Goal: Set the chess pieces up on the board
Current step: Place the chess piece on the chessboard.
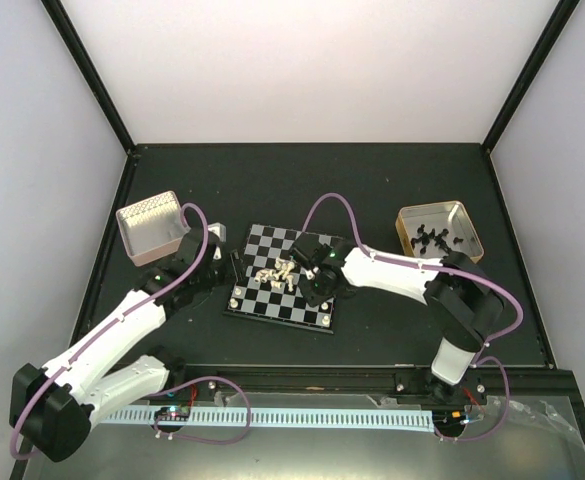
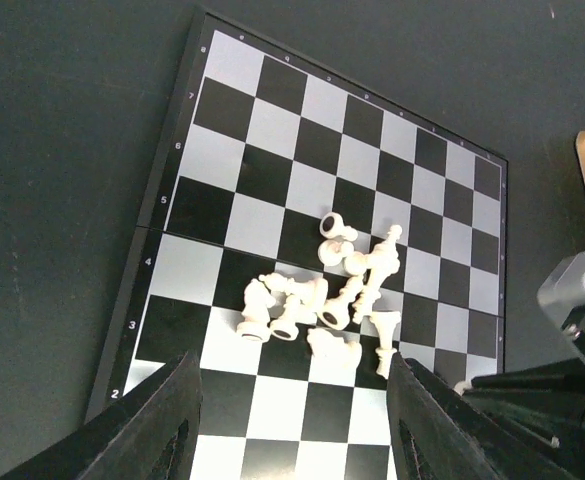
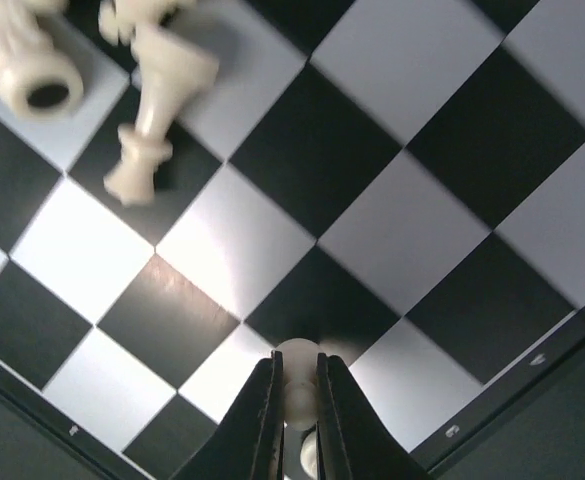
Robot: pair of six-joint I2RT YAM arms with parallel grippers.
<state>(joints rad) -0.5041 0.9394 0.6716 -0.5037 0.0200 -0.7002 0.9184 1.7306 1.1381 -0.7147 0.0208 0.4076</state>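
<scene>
The board lies mid-table, and a heap of cream-white chess pieces rests toppled on its left-centre squares. In the left wrist view the heap lies just beyond my left gripper, which hangs open over the board's near rows with nothing between its fingers. My right gripper is shut on one small round-headed cream piece, low over a dark square near the board's edge. More fallen pieces lie at the upper left of that view. From above, the right gripper is over the board's near right part.
A square tin stands left of the board beside the left arm. A second tin at the right holds several tiny black pieces. Pale walls and dark frame posts close the table at the back and sides.
</scene>
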